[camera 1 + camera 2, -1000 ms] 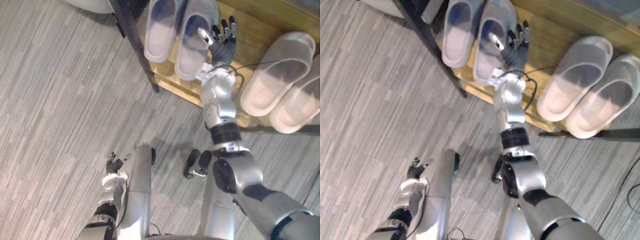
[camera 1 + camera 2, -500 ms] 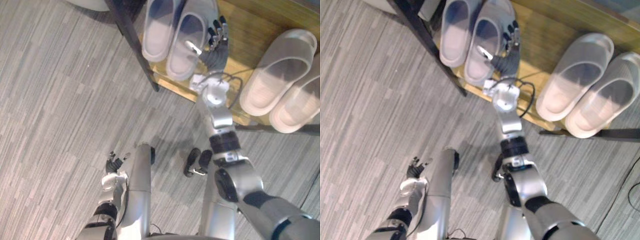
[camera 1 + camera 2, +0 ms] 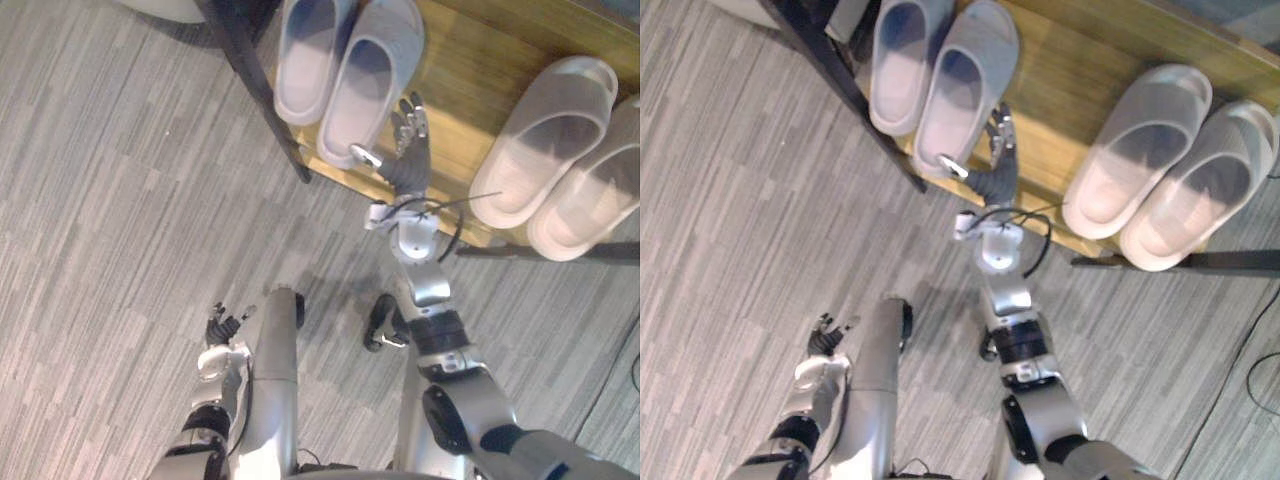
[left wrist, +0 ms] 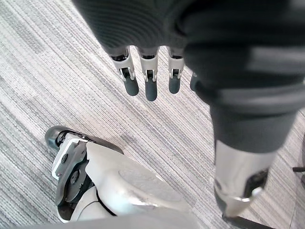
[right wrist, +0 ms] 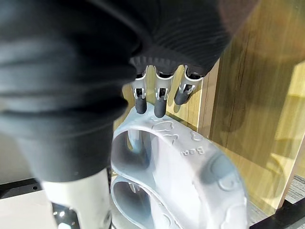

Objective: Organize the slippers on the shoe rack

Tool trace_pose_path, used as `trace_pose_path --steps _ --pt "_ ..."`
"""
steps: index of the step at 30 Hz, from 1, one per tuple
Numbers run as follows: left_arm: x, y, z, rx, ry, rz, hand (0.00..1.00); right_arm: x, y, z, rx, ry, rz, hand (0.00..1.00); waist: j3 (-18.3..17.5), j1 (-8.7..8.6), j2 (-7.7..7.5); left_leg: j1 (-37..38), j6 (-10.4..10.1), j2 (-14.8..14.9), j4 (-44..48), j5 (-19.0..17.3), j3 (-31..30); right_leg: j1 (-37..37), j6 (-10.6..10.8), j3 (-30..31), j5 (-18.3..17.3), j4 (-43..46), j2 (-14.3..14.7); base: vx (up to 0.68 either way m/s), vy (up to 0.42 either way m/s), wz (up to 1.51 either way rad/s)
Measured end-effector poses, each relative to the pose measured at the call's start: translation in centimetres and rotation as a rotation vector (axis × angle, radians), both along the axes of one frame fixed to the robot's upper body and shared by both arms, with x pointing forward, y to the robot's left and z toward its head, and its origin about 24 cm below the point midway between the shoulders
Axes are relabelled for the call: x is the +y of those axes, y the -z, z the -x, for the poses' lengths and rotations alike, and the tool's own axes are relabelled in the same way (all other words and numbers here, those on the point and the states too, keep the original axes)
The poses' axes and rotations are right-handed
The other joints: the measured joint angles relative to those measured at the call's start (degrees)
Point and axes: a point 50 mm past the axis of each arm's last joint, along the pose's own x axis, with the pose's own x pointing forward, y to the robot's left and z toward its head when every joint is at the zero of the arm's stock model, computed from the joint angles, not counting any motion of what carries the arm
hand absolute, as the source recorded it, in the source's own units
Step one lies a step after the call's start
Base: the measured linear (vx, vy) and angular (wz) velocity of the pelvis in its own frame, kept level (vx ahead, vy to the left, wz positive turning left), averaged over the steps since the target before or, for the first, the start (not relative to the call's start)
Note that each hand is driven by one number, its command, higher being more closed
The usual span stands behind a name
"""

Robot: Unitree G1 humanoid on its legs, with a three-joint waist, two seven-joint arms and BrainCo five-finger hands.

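Head view. Floor [image 3: 120,200]: grey striped planks, covers everything from 3 o'clock round through 6 to 11 o'clock. Shoe rack [image 3: 470,70]: wooden shelf, light brown, spans 12 to 3 o'clock, front edge running on a diagonal; black frame post [image 3: 265,110] at its L end, approx. 11-12 o'clock. Pale rounded object [image 3: 170,8] on the floor at 11 o'clock, cut off by the view edge, can't ID. Beige slippers [image 3: 555,140]: pair on the shelf at 2-3 o'clock, side by side and touching, toes pointing away from the robot. Grey-blue slippers [image 3: 368,85]: pair on the shelf at 12 o'clock, side by side, just beside the post; heel of the R one sits at the shelf's front edge. The pairs are well apart, bare wood btwn them. R hand [image 3: 408,160]: at 1 o'clock, over the front edge, just beside the R grey-blue slipper; fingers straight and spread, thumb by the heel, holding nothing. R wrist view: fingertips [image 5: 160,109] close above that slipper's strap, contact can't tell. L hand [image 3: 225,325]: at 7 o'clock, low over the floor, fingers relaxed and apart, empty.
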Motion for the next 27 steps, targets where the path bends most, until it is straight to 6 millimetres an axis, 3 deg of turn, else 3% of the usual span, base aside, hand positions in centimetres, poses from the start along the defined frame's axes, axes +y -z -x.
trace_pose_path --steps 11,27 --pt "0.1 0.0 0.1 0.002 -0.005 0.001 0.00 0.0 -0.3 -0.4 0.000 -0.022 -0.040 0.00 0.0 -0.02 -0.04 0.4 0.0 0.0 -0.9 0.0 -0.1 0.7 -0.4 -0.6 0.2 -0.8 -0.2 0.00 -0.001 0.01" --pt "-0.1 0.0 0.0 -0.008 0.001 0.002 0.00 -1.2 -3.6 -2.5 -0.025 0.014 -0.108 0.00 0.0 0.36 -0.03 -0.1 0.1 0.0 -1.1 0.1 -0.4 0.7 -0.5 -1.2 0.2 -1.1 -0.5 0.00 0.000 0.00"
